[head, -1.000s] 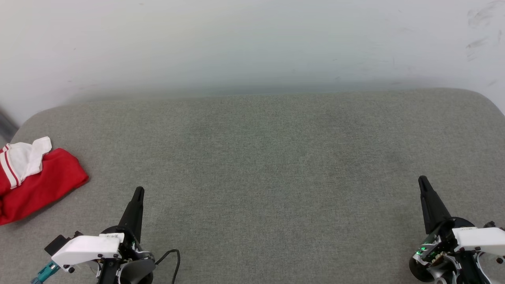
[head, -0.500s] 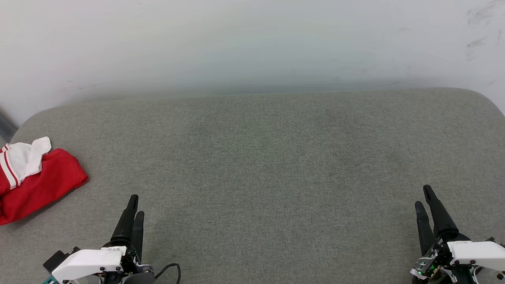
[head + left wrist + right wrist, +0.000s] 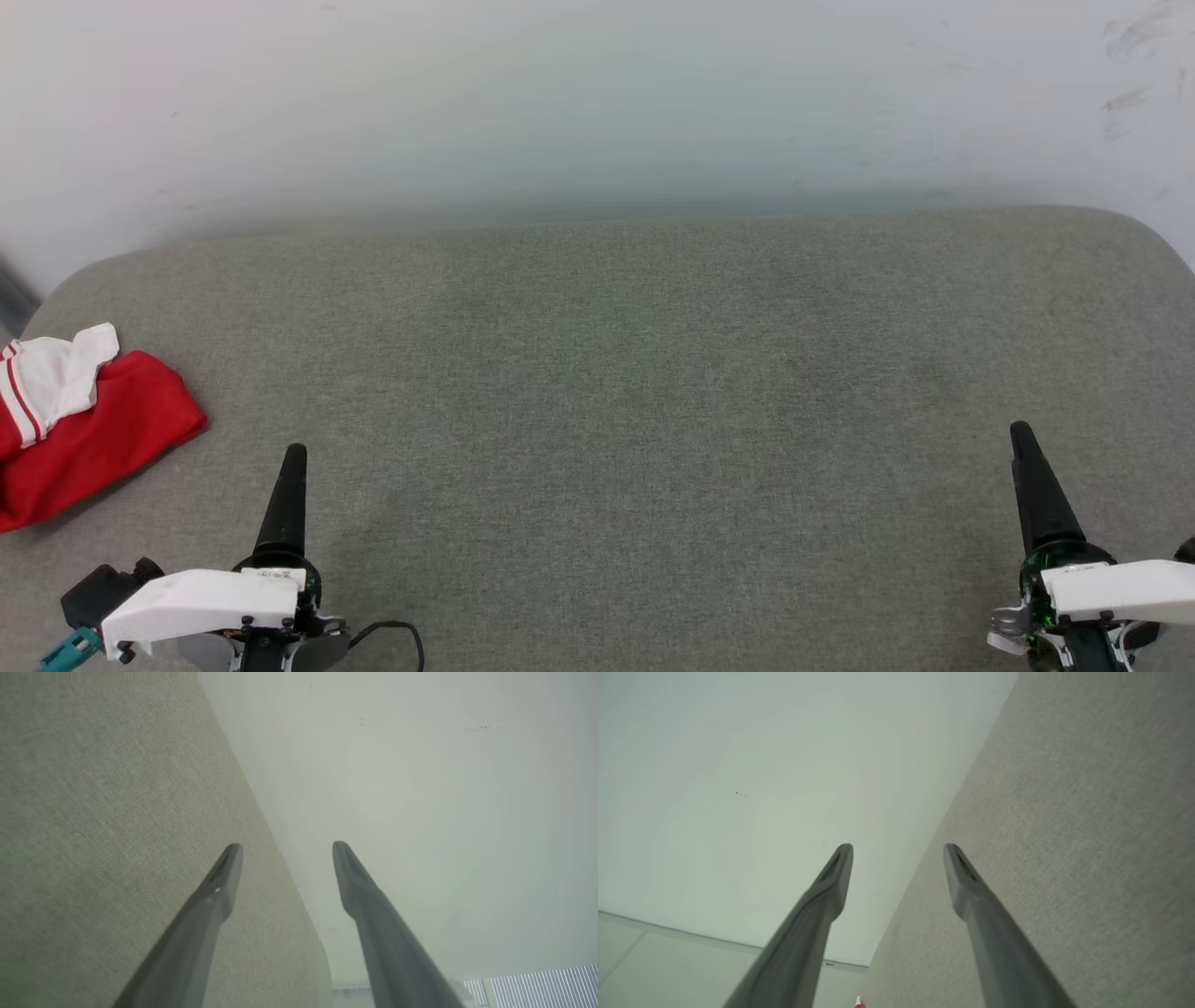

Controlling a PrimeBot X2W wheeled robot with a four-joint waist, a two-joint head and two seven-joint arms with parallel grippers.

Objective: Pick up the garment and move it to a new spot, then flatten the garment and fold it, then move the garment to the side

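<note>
Just parted from shut, with left fingers [image 3: 210,905] and right fingers [image 3: 826,891] empty well above the grey fabric-covered bench [image 3: 653,373], readied for picking up the crumpled red jersey T-shirt with white striped sleeve [image 3: 103,448], untouched at its left edge.

Perhaps a lab: grey fabric pad [image 3: 653,373], bare white wall [image 3: 560,93].

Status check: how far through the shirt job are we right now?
Done: nothing I can confirm; the garment lies bunched, partly out of frame, at the left edge of the grey fabric surface. In hand: nothing; the left gripper and right gripper are open, empty and apart from it. Left, it seems: pick it up, move it, flatten, fold, set aside.
</note>
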